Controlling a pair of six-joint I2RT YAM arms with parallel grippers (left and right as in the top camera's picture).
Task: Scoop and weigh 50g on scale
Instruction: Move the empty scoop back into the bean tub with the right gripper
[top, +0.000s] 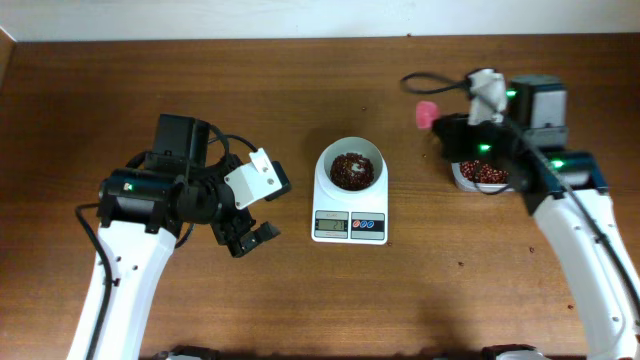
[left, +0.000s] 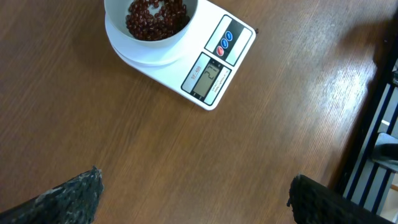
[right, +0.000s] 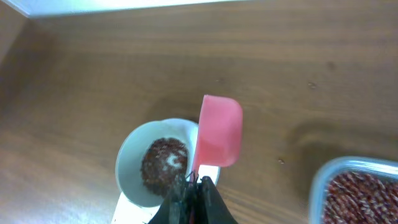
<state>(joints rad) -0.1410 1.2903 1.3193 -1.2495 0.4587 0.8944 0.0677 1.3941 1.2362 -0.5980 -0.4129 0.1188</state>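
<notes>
A brown wooden table (top: 300, 300) carries everything. The 2 arms reach in from its near edge, the left arm (top: 130, 260) on one side and the right arm (top: 590, 230) on the other. The scale (top: 350, 215) sits flat at the middle of the table between them, with its display (top: 331, 226) towards the near edge; the digits show a number in the twenties. A tub (right: 320, 180) of red beans stands well to the scale's right, partly hidden under the right arm.

The left gripper (top: 255, 238) hangs above bare wood left of the scale. Its fingers (left: 68, 198) are spread wide and hold nothing. The right gripper (right: 196, 186) is clamped tight on the handle of a pink scoop (right: 219, 130), held in the air between scale and tub. Whether the scoop is loaded cannot be told.

The scale's white bowl (top: 325, 160) holds a small heap of dark red beans (top: 351, 171).
</notes>
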